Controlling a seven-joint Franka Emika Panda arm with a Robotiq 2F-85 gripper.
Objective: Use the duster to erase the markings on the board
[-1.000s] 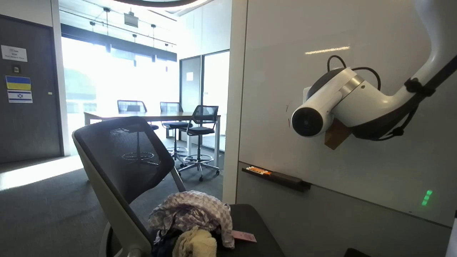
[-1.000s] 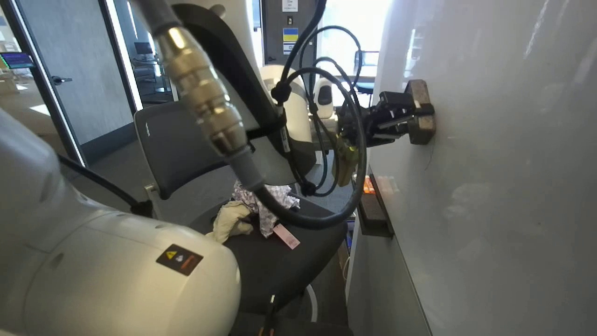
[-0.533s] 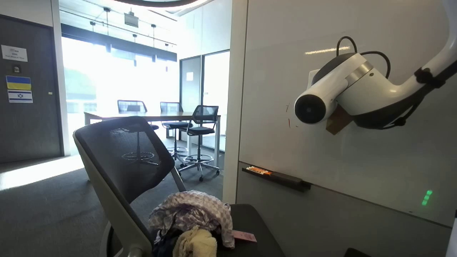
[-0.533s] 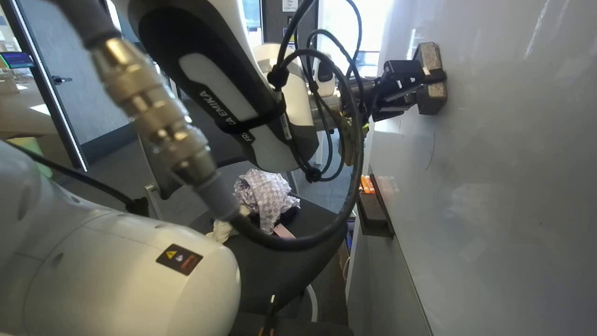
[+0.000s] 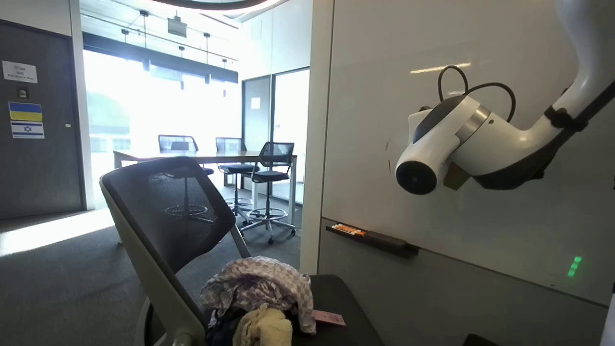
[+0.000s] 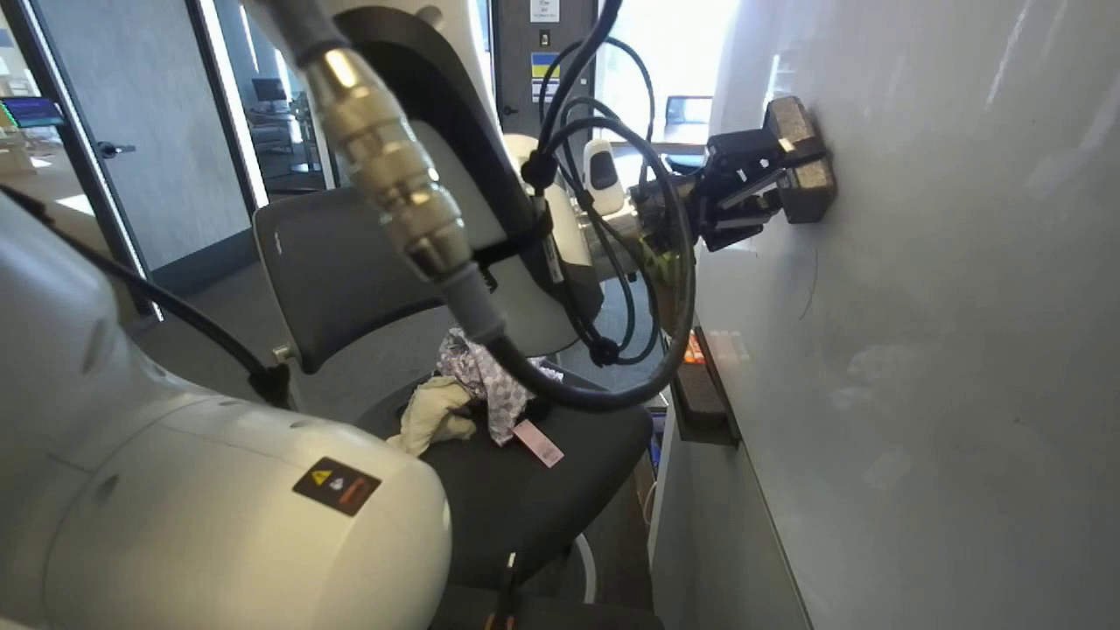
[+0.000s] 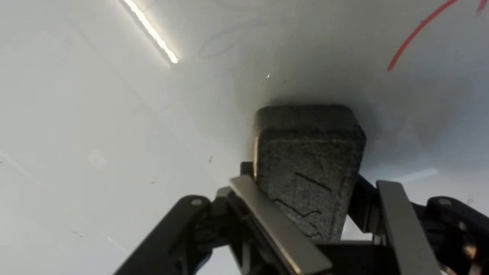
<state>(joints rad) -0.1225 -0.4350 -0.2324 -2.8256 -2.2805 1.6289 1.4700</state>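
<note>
The board (image 5: 365, 110) is the large glossy white panel; it also shows in an exterior view (image 6: 962, 367) and the wrist view (image 7: 95, 114). My gripper (image 7: 305, 183) is shut on the duster (image 7: 309, 149), a dark grey block. In an exterior view the duster (image 6: 810, 194) is tilted and lies against or very close to the board. Red markings show as a curved stroke (image 7: 414, 34) at the wrist view's upper right, clear of the duster, and as thin strokes (image 5: 389, 166) left of the arm. A thin line (image 6: 814, 284) shows below the duster. The arm hides the gripper in an exterior view.
A dark ledge (image 5: 384, 245) below the board holds orange-and-white markers (image 5: 348, 229). An office chair (image 5: 163, 206) with bundled cloth (image 5: 259, 283) stands near the board. Loose cables (image 6: 647, 398) loop around the arm.
The arm and duster rose along the board between one second and half a second ago. They have since come down slightly, with the gripper tilted more. The duster stays held.
</note>
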